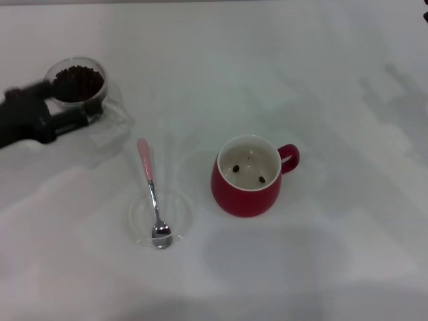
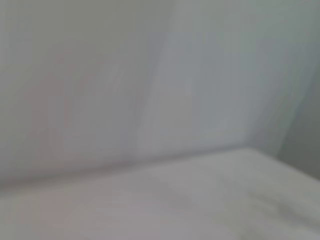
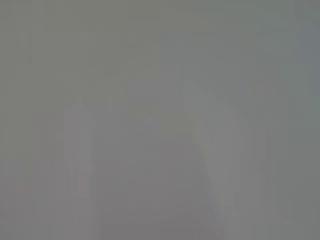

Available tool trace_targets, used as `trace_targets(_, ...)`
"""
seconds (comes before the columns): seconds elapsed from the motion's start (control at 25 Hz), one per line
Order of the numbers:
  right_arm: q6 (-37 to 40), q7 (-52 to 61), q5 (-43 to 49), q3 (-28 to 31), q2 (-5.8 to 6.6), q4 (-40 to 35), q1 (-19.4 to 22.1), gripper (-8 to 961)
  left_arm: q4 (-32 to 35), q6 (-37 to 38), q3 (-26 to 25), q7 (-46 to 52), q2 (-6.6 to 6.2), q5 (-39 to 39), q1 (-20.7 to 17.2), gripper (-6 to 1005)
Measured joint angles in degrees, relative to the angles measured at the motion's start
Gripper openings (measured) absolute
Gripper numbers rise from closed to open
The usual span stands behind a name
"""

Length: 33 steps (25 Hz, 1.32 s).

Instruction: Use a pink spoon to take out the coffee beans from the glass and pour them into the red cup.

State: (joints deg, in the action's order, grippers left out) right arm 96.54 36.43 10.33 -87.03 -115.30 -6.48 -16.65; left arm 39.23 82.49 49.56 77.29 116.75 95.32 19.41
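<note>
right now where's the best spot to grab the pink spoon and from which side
Probably the pink handle of the pink spoon, from straight above. It lies flat, handle reaching out past the dish rim onto bare table, bowl resting in the dish. The left gripper is at the glass.

The left gripper [image 1: 67, 110] occupies the glass [image 1: 83, 87] at the counter's [image 1: 321, 80] far left. The pink spoon [image 1: 152, 194], on a clear dish [image 1: 160, 217], lies well apart from the red cup [image 1: 249, 177], leaving open passage between them. Bare counter lies right of the cup.
</note>
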Motion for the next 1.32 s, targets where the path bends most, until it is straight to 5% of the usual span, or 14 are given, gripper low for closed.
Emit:
trace_targets(0.32,8.3,-2.1,0.2,-3.1,-0.03,2.3,0.2,708,2.1,3.3,-4.3,-13.5,-0.08,-15.4,-5.3,713)
trace_targets(0.84,9.7,-6.9,0.3,-9.7,-0.16,1.7,-0.3,708,-3.4,0.7,-26.2,-20.7,0.77,-15.3,-7.7,712)
trace_targets(1.32,8.9,-7.2,-0.5,-8.5,0.02,0.4,-0.2,708,-6.9,-7.3,-27.4,-26.2,1.64,-17.6,-5.2,713)
